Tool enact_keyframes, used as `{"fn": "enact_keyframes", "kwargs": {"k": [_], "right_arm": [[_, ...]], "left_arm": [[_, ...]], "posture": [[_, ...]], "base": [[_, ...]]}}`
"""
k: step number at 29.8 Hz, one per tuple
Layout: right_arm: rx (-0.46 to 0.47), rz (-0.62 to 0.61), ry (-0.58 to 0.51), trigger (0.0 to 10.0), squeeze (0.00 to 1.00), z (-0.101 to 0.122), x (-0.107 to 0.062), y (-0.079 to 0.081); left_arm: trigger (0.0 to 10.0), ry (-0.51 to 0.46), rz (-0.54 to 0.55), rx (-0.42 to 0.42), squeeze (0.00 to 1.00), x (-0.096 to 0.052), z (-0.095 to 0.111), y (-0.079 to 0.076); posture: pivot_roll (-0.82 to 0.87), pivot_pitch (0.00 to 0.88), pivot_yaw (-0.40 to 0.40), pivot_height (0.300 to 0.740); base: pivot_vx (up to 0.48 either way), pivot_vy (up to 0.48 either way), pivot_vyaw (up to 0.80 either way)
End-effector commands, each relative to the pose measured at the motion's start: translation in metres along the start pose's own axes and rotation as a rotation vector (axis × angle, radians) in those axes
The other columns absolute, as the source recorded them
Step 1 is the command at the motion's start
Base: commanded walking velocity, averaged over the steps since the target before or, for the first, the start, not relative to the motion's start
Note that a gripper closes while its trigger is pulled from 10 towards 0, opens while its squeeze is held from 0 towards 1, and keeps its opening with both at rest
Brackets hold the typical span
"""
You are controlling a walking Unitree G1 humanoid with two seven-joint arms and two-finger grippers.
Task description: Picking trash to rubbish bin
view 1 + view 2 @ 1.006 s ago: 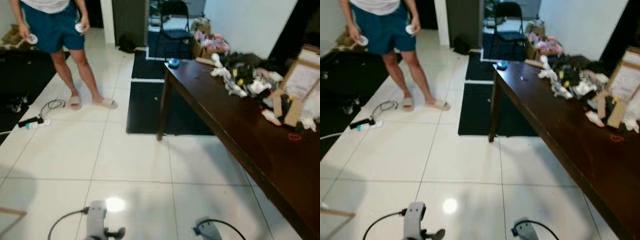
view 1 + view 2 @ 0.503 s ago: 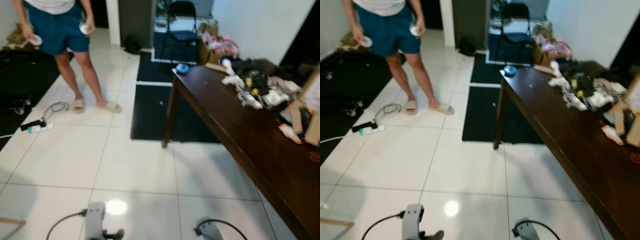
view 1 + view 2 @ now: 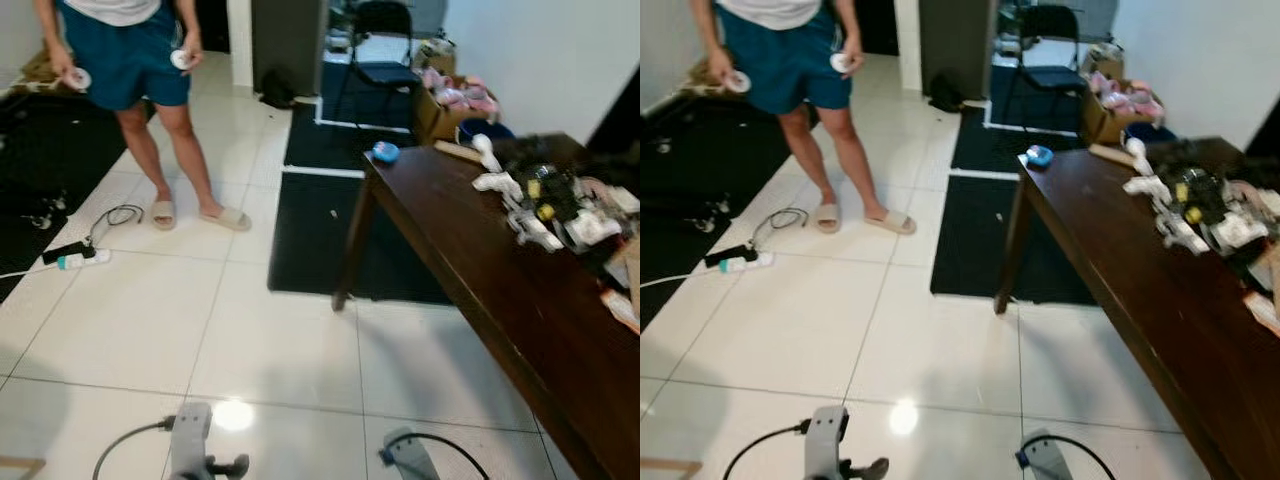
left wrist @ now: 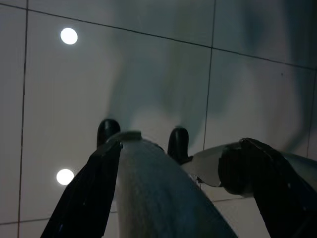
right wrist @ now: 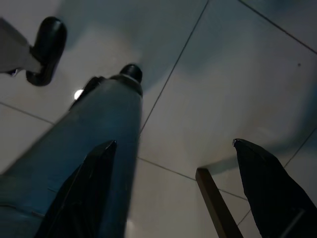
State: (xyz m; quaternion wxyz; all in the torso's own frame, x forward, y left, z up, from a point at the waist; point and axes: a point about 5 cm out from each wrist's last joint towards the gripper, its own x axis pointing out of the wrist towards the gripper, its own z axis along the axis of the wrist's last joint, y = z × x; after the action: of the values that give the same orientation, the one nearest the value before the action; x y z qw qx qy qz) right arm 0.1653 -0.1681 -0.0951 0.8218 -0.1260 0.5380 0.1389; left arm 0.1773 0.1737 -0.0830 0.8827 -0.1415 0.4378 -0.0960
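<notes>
Along the table's [image 3: 470, 270] far-right edge: trash pile [image 3: 545, 195]. Blue bin partly visible behind the table. Left gripper [image 4: 173, 208] and right gripper [image 5: 173, 198] hang over floor tiles, both spread wide, empty. Risk: person [image 3: 135, 70] and floor cable [image 3: 110, 215] near the walking path.

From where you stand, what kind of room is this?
Probably a lived-in home: a long dark wooden table piled with clutter, a white tiled floor, and a person in shorts and slippers.

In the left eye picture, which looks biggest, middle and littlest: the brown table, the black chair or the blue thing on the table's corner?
1. Brown table
2. Black chair, though it is farther away
3. Blue thing
</notes>
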Motion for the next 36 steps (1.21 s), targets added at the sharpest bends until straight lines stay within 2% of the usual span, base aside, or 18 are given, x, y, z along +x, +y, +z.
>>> {"fn": "enact_keyframes", "kwargs": {"k": [1, 20, 36], "right_arm": [[-0.007, 0.004, 0.020, 10.0, 0.00, -0.0051, -0.0003, -0.0003], [-0.005, -0.002, 0.023, 10.0, 0.00, -0.0078, -0.0019, -0.0077], [0.008, 0.005, 0.026, 10.0, 0.00, -0.0094, -0.0014, -0.0043]], "left_arm": [[10.0, 0.005, -0.001, 0.000, 0.00, 0.0006, -0.0009, -0.0015], [10.0, 0.003, -0.001, -0.001, 0.00, 0.0008, -0.0002, -0.0015], [10.0, 0.001, 0.002, -0.006, 0.00, 0.0006, -0.0002, -0.0011]], "posture": [[0.18, 0.059, -0.072, 0.740], [0.18, 0.061, -0.074, 0.740], [0.18, 0.064, -0.073, 0.740]], "base": [[0.262, 0.000, 0.00], [0.263, 0.000, 0.00], [0.262, 0.000, 0.00]]}}
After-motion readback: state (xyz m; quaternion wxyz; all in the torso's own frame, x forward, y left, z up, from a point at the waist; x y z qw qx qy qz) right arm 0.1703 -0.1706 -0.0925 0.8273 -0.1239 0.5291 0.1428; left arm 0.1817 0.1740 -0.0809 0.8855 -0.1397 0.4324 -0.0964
